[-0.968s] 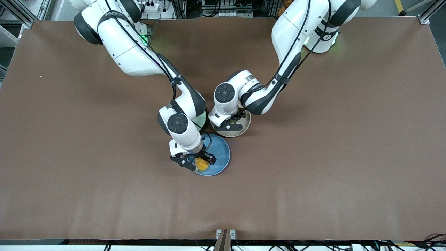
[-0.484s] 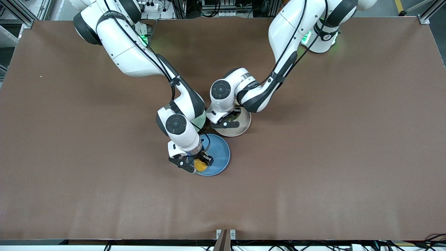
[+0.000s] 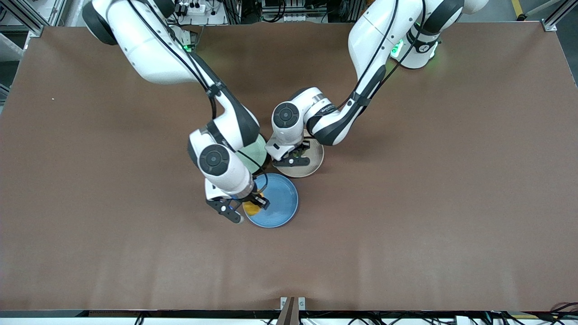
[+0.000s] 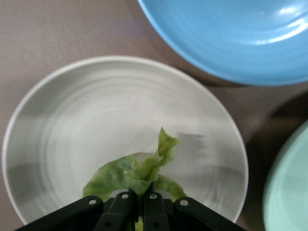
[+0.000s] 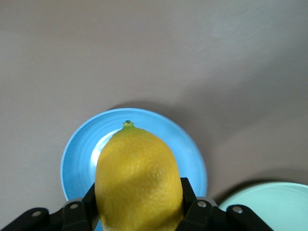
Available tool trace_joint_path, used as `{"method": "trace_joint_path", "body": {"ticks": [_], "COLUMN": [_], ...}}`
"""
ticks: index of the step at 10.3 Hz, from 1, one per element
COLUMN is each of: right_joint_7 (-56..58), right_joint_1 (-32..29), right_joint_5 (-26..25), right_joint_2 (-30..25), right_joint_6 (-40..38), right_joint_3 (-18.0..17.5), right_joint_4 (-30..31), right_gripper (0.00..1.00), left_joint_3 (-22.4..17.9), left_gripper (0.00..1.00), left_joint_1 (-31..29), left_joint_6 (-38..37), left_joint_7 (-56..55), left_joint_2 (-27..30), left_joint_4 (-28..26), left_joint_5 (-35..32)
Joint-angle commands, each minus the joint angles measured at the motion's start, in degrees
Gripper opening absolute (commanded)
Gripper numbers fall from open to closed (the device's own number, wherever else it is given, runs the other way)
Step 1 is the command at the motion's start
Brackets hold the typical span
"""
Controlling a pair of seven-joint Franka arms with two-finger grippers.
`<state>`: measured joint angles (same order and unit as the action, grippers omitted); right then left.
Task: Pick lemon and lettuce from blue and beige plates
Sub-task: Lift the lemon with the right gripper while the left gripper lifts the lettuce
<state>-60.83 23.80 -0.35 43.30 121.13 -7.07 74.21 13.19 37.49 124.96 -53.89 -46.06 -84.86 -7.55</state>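
My right gripper (image 3: 246, 210) is shut on the yellow lemon (image 3: 251, 208) and holds it in the air over the edge of the blue plate (image 3: 279, 203). In the right wrist view the lemon (image 5: 138, 180) fills the space between the fingers, with the blue plate (image 5: 82, 154) below it. My left gripper (image 3: 295, 156) is shut on the green lettuce (image 4: 144, 171) just above the beige plate (image 3: 314, 163). In the left wrist view the leaf is in the closed fingers over the beige plate (image 4: 86, 120), and the blue plate (image 4: 231, 33) lies beside it.
A pale mint-green plate (image 3: 254, 153) lies next to both plates, partly under the right arm; it also shows in the left wrist view (image 4: 288, 192) and the right wrist view (image 5: 269, 204). The brown table (image 3: 429, 180) stretches wide around the plates.
My right gripper has lifted the lemon off the blue plate and moved toward the right arm's end. My left gripper has closed on the lettuce and stayed at about the same height.
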Motion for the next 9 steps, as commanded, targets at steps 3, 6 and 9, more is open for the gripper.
{"method": "trace_joint_path", "body": {"ticks": [3,6,9], "right_joint_7": [19.74,38.10,49.02], "right_joint_1": [-9.70,-17.98,-19.74], "right_joint_5": [0.88,0.36,0.27], "right_joint_2": [-19.02,-25.63,-26.43], "right_joint_6": [-1.25,-2.91,-1.87], "right_joint_3": [-0.84,0.30,4.87], "right_joint_4": [23.83,31.33,33.71], "right_gripper": [0.32,0.33,0.35], "left_joint_3": [-0.18,-0.18,-0.27], "left_gripper": [0.00,0.00,0.00], "left_joint_1": [-3.63,-10.83,-19.70], "left_joint_6": [-8.32,-12.09,-13.42], "left_joint_7": [-1.48,1.84,8.78], "left_joint_2": [7.99,10.72,10.73], "left_joint_4": [-0.83,-1.00,-1.09], "left_joint_5": [-1.59,-1.77,-1.94]}}
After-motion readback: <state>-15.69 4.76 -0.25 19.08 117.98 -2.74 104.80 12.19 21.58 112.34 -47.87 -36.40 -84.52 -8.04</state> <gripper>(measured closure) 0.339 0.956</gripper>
